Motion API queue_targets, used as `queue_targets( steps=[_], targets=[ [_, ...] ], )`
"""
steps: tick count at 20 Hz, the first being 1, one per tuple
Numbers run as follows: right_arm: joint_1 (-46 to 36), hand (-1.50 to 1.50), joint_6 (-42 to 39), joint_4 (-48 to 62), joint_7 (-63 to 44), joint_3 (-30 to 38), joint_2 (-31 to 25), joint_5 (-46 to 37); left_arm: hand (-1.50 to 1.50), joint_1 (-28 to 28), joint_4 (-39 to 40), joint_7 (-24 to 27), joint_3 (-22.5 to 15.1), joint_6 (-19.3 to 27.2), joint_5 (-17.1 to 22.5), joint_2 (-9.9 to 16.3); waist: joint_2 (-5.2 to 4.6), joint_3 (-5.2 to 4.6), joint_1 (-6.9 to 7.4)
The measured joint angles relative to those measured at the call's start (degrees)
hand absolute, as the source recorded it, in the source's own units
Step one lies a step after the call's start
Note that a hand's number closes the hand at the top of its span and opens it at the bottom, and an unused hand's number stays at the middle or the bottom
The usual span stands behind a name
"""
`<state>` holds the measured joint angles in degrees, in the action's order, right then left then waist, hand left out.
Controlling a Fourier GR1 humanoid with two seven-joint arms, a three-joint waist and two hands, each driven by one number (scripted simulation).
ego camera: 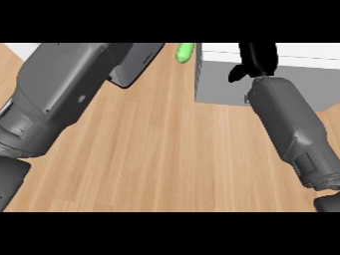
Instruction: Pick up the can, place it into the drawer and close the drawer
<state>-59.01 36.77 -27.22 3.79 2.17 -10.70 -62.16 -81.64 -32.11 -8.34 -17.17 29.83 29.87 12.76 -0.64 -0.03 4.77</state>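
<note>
From the left, a big grey forearm (51, 94) crosses the wooden bench (165, 149) from about seven o'clock up toward twelve. It ends under a dark grey flat part near the top edge, and the left hand itself does not show, so I cannot tell how its fingers stand.

A little past the middle, at twelve o'clock, lies a small bright green thing (185, 52), rounded and partly cut by the top edge. It is just beside the corner of the drawer unit. Whether this is the can I cannot say; no other can is visible, so it may be hidden or already inside.

At one to two o'clock stands the grey drawer unit (224, 84) with a white top. The right forearm (294, 129) reaches up to it from five o'clock, and the black right hand (255, 62) is over the box's upper face. Its fingers look straight, pointing up, and nothing shows between them.

A can, I judge, will be light, stiff and rather slippery on its round wall. It is best taken around the middle of the side, fingers against thumb, and kept upright.
</note>
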Motion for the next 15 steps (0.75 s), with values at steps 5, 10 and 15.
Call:
queue_targets(
  steps=[5,10,15],
  targets=[
    [-3.6,-1.5,-0.31,4.86,1.02,1.26,-1.03,-0.12,-1.5,2.84,-4.08,-1.73,-0.39,-0.89,-0.17,1.84,-0.42,0.19,0.71],
    [-5.83,-1.5,-1.42,7.51,3.26,3.05,-1.25,1.11,-1.5,5.89,-8.0,-2.11,-0.83,-0.9,-0.5,2.82,-0.88,0.45,0.84],
    [-7.72,-1.5,-3.46,6.98,7.38,5.99,-1.5,4.39,-1.5,8.69,-12.19,-3.5,-1.16,-1.3,-0.47,4.33,0.11,0.09,0.73]
  ],
)
